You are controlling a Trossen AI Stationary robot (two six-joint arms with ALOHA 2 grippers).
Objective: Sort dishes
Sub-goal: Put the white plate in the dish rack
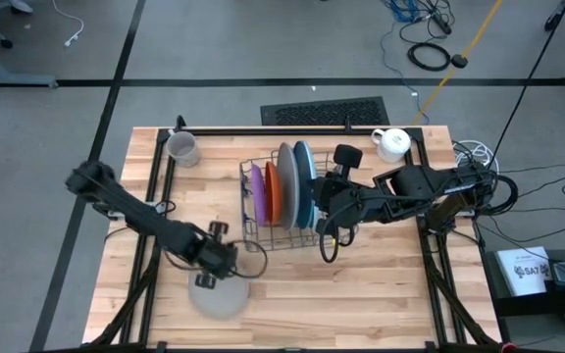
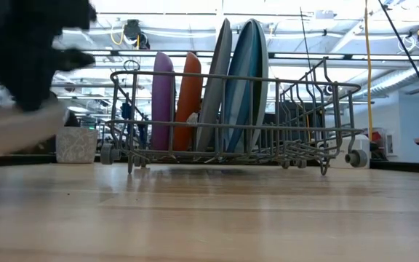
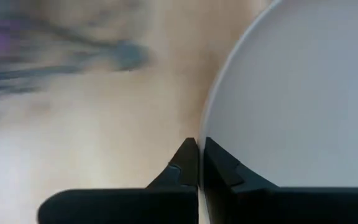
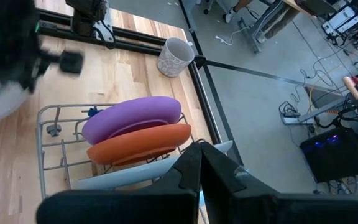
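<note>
A wire dish rack point(image 1: 263, 230) stands mid-table. A purple plate point(image 1: 257, 192), an orange plate point(image 1: 272, 188), a grey plate point(image 1: 287, 181) and a blue plate point(image 1: 305, 179) stand on edge in it. They also show in the low view: purple point(image 2: 162, 102), orange point(image 2: 189, 102), grey point(image 2: 217, 87), blue point(image 2: 246, 87). My left gripper point(image 1: 216, 263) is near the front left, shut on a whitish-grey plate point(image 1: 220, 296). My right gripper point(image 4: 199, 149) is shut at the rack's right side, beside the blue plate. My left gripper pinches the whitish-grey plate's rim point(image 3: 207, 134) between its two fingers, one finger on each face. The plate point(image 2: 13, 129) is tilted and seems clear of the table top. My right gripper: I cannot tell whether its shut fingers touch a plate.
A grey mug point(image 1: 182, 147) stands at the far left of the table and a white mug point(image 1: 392, 143) at the far right. Bare wood lies in front of the rack point(image 1: 361, 284).
</note>
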